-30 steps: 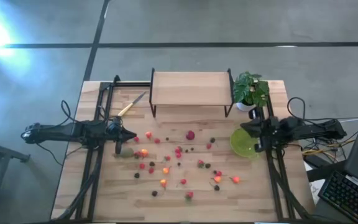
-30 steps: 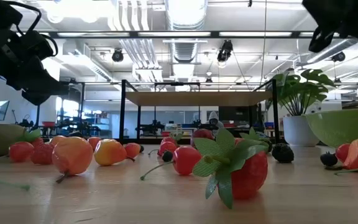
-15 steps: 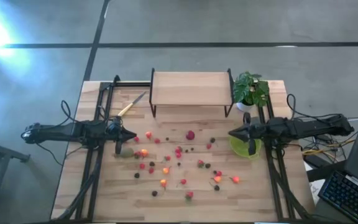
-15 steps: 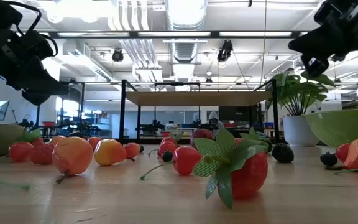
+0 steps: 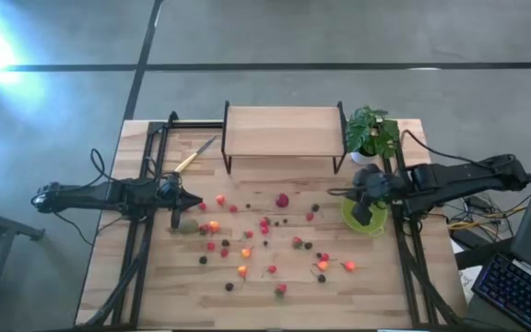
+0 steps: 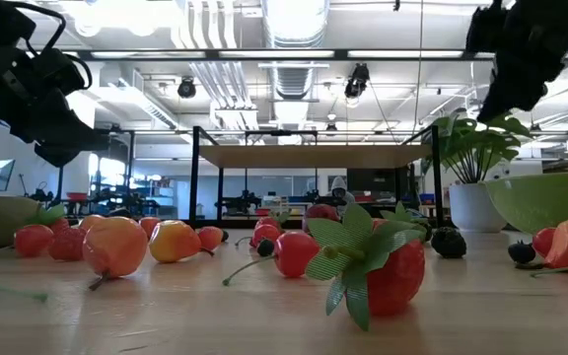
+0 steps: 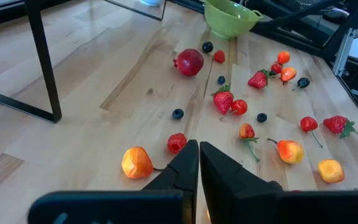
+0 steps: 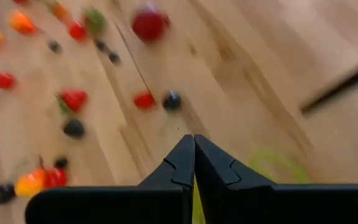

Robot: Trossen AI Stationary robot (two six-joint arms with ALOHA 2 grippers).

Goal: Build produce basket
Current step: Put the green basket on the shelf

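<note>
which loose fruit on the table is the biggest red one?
The round dark-red fruit in front of the wooden shelf; clearly bigger than the scattered berries.

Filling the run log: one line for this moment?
left end effector: shut, empty | right end effector: shut, over basket | produce: scattered on table

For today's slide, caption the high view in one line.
Both grippers shut: left gripper near scattered produce, right gripper above the green basket.

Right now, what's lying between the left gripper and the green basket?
In the high view, scattered produce on bare table separates the left gripper from the green basket.
</note>
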